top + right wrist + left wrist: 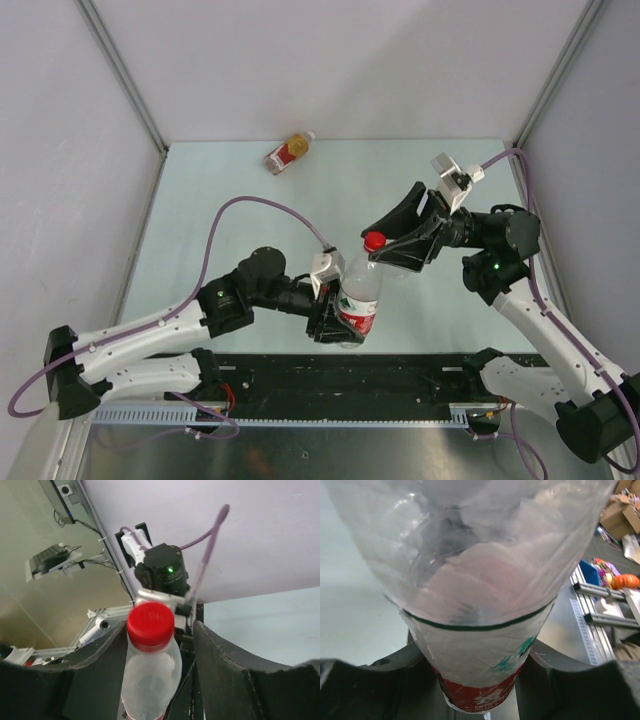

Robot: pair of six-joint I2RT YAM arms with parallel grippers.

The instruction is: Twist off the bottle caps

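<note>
Left wrist view is filled by the crinkled clear bottle (pixel 480 580). Its top is cut off and its base is hidden between the fingers of the left gripper (pixel 477 700), which is clamped on the red-and-white labelled lower body. Right wrist view shows the red cap (pixel 150 622) seated on the neck. The right gripper (pixel 385 245) straddles it with spread jaws and a gap on one side. The bottle leans above the near part of the pale green table (pixel 250 190). A short amber bottle (pixel 288 153) lies on its side at the far edge, its cap too small to resolve. Plain grey walls (pixel 350 60) enclose the table.
</note>
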